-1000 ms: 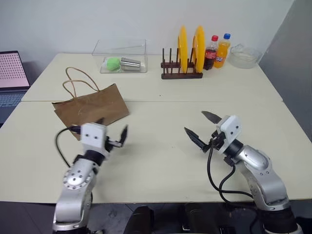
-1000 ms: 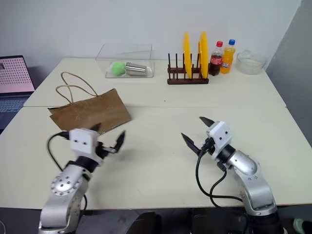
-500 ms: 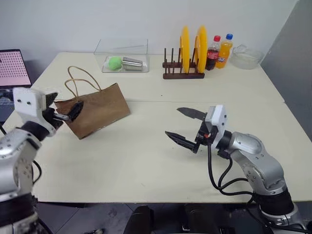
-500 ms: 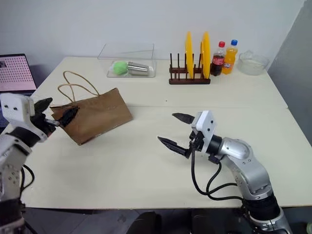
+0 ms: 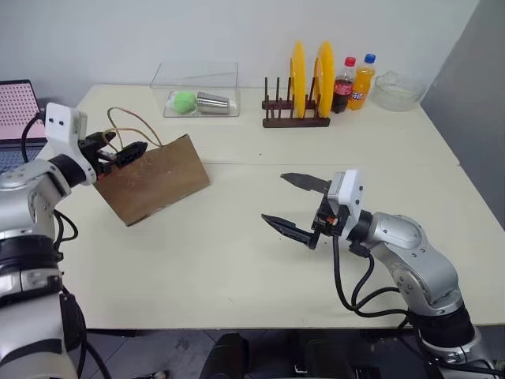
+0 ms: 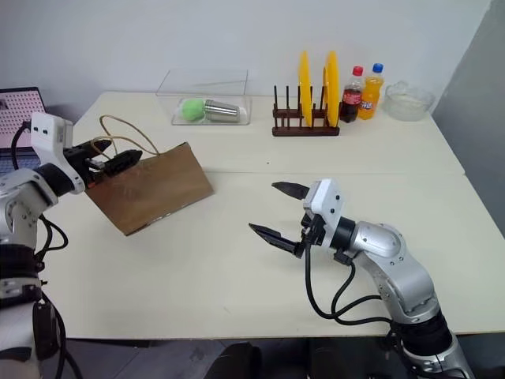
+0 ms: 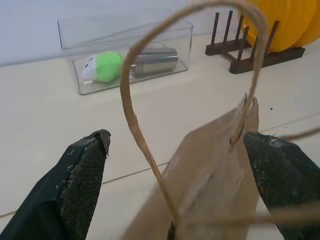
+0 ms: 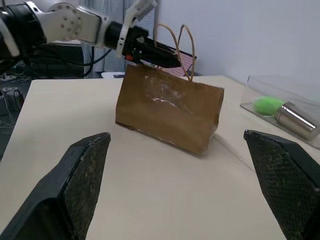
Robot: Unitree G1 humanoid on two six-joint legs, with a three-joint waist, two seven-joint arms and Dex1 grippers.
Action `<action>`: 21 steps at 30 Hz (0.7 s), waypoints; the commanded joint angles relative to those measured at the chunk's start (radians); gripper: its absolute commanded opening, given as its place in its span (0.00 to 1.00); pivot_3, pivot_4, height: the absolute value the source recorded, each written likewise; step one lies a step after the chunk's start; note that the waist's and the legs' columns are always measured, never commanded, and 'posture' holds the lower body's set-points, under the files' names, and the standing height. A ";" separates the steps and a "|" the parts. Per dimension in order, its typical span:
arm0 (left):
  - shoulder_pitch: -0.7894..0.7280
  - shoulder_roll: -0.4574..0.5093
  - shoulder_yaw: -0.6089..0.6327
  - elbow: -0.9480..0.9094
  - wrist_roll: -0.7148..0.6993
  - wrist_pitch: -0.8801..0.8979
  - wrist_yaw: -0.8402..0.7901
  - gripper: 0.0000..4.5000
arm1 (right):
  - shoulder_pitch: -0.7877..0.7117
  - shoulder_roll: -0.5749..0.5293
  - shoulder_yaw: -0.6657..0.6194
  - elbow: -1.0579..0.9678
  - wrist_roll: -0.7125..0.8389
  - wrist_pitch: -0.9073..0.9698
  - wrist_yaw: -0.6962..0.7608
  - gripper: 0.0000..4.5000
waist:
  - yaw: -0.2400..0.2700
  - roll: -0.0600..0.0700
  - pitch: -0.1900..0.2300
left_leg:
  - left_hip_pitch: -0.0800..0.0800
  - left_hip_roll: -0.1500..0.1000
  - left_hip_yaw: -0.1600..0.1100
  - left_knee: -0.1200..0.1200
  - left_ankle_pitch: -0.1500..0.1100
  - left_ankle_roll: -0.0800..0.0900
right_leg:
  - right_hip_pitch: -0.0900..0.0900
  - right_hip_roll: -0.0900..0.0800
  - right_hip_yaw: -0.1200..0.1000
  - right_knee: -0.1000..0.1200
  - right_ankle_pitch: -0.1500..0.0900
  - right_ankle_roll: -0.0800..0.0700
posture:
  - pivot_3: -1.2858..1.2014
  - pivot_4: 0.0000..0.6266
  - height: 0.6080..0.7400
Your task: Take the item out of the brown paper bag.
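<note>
Bag [image 5: 154,180] is seen standing on the table [image 5: 237,260], at its left side, with its cord handles [image 5: 130,126] raised. The left gripper [image 5: 118,154] is held at the bag's top edge, fingers spread wide either side of a handle, nothing clamped. The right gripper [image 5: 293,207] is held wide open and empty above mid-table, well apart from the bag. Behind are a clear box [image 5: 197,91] and a plate rack [image 5: 296,118].

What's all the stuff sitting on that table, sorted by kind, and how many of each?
Brown paper bag: 1
Clear box: 1
Green ball: 1
Steel cup: 1
Plate rack: 1
Yellow plates: 2
Drink bottles: 2
Glass bowl: 1
Total: 10
</note>
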 commanded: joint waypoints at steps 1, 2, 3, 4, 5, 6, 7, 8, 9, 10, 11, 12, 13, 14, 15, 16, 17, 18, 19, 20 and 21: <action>-0.081 0.016 -0.006 0.073 0.021 -0.041 -0.035 1.00 | -0.023 -0.007 -0.012 -0.053 0.013 0.016 -0.007 1.00 | -0.001 0.000 0.000 | 0.000 0.000 0.000 0.000 0.000 0.000 | 0.000 0.000 0.000 0.000 0.000 0.000 | 0.52 0.24 1.00; -0.096 0.016 -0.011 0.094 0.027 -0.048 -0.045 1.00 | -0.026 -0.009 -0.012 -0.057 0.016 0.022 -0.006 1.00 | -0.001 0.000 0.000 | 0.000 0.000 0.000 0.000 0.000 0.000 | 0.000 0.000 0.000 0.000 0.000 0.000 | 0.52 0.24 1.00; -0.109 0.016 -0.016 0.113 0.032 -0.056 -0.052 1.00 | -0.032 -0.012 -0.012 -0.063 0.021 0.030 -0.003 1.00 | -0.001 0.000 0.000 | 0.000 0.000 0.000 0.000 0.000 0.000 | 0.000 0.000 0.000 0.000 0.000 0.000 | 0.52 0.24 1.00; -0.119 0.015 -0.019 0.128 0.038 -0.063 -0.058 1.00 | -0.036 -0.013 -0.013 -0.068 0.025 0.036 -0.001 1.00 | -0.002 0.000 0.000 | 0.000 0.000 0.000 0.000 0.000 0.000 | -0.001 0.000 0.000 0.001 0.000 0.000 | 0.52 0.24 1.00; -0.127 0.016 -0.020 0.142 0.042 -0.069 -0.064 0.96 | -0.042 -0.014 -0.013 -0.074 0.033 0.044 0.003 1.00 | -0.002 0.000 0.000 | 0.000 0.000 0.000 0.000 0.000 0.000 | -0.001 0.000 0.000 0.001 0.000 0.000 | 0.52 0.24 1.00; -0.134 0.015 -0.021 0.152 0.046 -0.074 -0.069 0.91 | -0.046 -0.016 -0.015 -0.078 0.040 0.049 0.006 1.00 | -0.003 0.000 0.000 | 0.000 0.000 0.000 0.000 0.000 0.000 | -0.001 0.000 0.000 0.001 0.000 0.000 | 0.52 0.24 1.00; -0.142 0.016 -0.021 0.166 0.048 -0.078 -0.076 0.86 | -0.059 -0.018 -0.021 -0.087 0.064 0.062 0.018 1.00 | -0.003 0.000 0.000 | 0.000 0.000 0.000 0.000 0.000 0.000 | -0.001 0.000 0.000 0.001 0.000 0.000 | 0.52 0.24 1.00; -0.149 0.016 -0.020 0.176 0.049 -0.081 -0.081 0.79 | -0.069 -0.020 -0.027 -0.092 0.083 0.072 0.026 1.00 | -0.003 0.000 0.000 | 0.000 0.000 0.000 0.000 0.000 0.000 | -0.001 0.000 0.000 0.001 0.000 0.000 | 0.52 0.24 1.00; -0.154 0.016 -0.019 0.184 0.049 -0.083 -0.087 0.72 | -0.077 -0.024 -0.030 -0.096 0.098 0.081 0.033 1.00 | -0.003 0.000 0.000 | 0.000 0.000 0.000 0.000 0.000 0.000 | -0.001 0.000 0.000 0.001 0.000 0.000 | 0.52 0.24 1.00; -0.160 0.016 -0.018 0.192 0.050 -0.086 -0.092 0.65 | -0.084 -0.031 -0.034 -0.100 0.114 0.091 0.041 1.00 | -0.003 0.000 0.000 | 0.000 0.000 -0.001 0.000 0.000 0.000 | -0.001 0.000 0.000 0.001 0.000 0.000 | 0.52 0.24 1.00; -0.165 0.016 -0.017 0.199 0.051 -0.089 -0.096 0.58 | -0.089 -0.036 -0.037 -0.101 0.124 0.098 0.045 1.00 | -0.003 0.000 0.000 | 0.000 0.000 -0.001 0.000 0.000 0.000 | -0.001 0.000 -0.001 0.001 0.000 0.000 | 0.52 0.24 1.00; -0.172 0.017 -0.015 0.207 0.052 -0.094 -0.103 0.50 | -0.096 -0.045 -0.039 -0.104 0.139 0.107 0.055 1.00 | -0.003 0.000 0.000 | 0.000 0.000 -0.001 0.000 0.000 0.000 | 0.000 0.000 -0.001 0.001 0.000 0.000 | 0.52 0.24 1.00; -0.183 0.021 -0.013 0.217 0.052 -0.100 -0.108 0.43 | -0.104 -0.053 -0.040 -0.105 0.156 0.118 0.065 1.00 | -0.003 0.000 0.000 | 0.000 0.000 -0.001 0.000 0.000 0.000 | 0.000 0.000 -0.001 0.001 0.000 0.000 | 0.52 0.24 1.00; -0.193 0.025 -0.011 0.224 0.053 -0.105 -0.115 0.35 | -0.110 -0.058 -0.040 -0.106 0.167 0.124 0.072 1.00 | -0.003 0.000 0.000 | 0.000 0.000 -0.001 0.001 0.000 0.000 | 0.000 0.000 -0.001 0.001 0.000 0.000 | 0.52 0.24 1.00; -0.202 0.029 -0.010 0.230 0.053 -0.107 -0.120 0.29 | -0.113 -0.063 -0.039 -0.105 0.174 0.128 0.078 1.00 | -0.003 0.000 0.000 | 0.000 0.000 -0.001 0.001 0.000 0.000 | 0.000 0.000 -0.001 0.001 0.000 0.000 | 0.52 0.24 1.00; -0.211 0.032 -0.010 0.235 0.055 -0.111 -0.125 0.22 | -0.115 -0.066 -0.038 -0.104 0.176 0.128 0.080 1.00 | -0.003 0.000 0.000 | 0.000 0.000 -0.001 0.001 0.000 0.000 | 0.000 0.000 -0.001 0.001 0.000 0.000 | 0.52 0.24 1.00; -0.218 0.033 -0.011 0.239 0.055 -0.116 -0.129 0.14 | -0.115 -0.068 -0.038 -0.102 0.177 0.128 0.082 1.00 | -0.003 0.000 0.000 | 0.000 0.000 -0.001 0.001 0.000 0.000 | 0.000 0.000 -0.001 0.001 0.000 0.000 | 0.52 0.24 1.00; -0.225 0.034 -0.010 0.244 0.056 -0.120 -0.131 0.07 | -0.116 -0.070 -0.037 -0.101 0.179 0.127 0.083 1.00 | -0.003 0.000 0.000 | 0.000 0.000 -0.001 0.001 0.000 0.000 | 0.000 0.000 -0.001 0.001 0.000 0.000 | 0.52 0.24 1.00; -0.233 0.034 -0.010 0.248 0.056 -0.124 -0.134 0.00 | -0.115 -0.071 -0.037 -0.099 0.179 0.125 0.084 1.00 | -0.003 0.000 0.000 | 0.000 0.000 -0.001 0.001 0.000 0.000 | 0.000 0.000 -0.001 0.001 0.000 0.000 | 0.52 0.24 1.00; -0.239 0.034 -0.010 0.251 0.057 -0.127 -0.138 0.00 | -0.115 -0.072 -0.036 -0.098 0.179 0.124 0.085 1.00 | -0.003 0.000 0.000 | 0.000 0.000 -0.001 0.001 0.000 0.000 | 0.000 0.000 -0.001 0.001 0.000 0.000 | 0.52 0.24 1.00; -0.245 0.033 -0.012 0.254 0.059 -0.133 -0.141 0.00 | -0.114 -0.072 -0.035 -0.096 0.178 0.122 0.086 1.00 | -0.003 0.000 0.000 | -0.001 0.000 -0.001 0.001 0.000 0.000 | 0.000 0.000 -0.001 0.001 0.000 0.000 | 0.52 0.24 1.00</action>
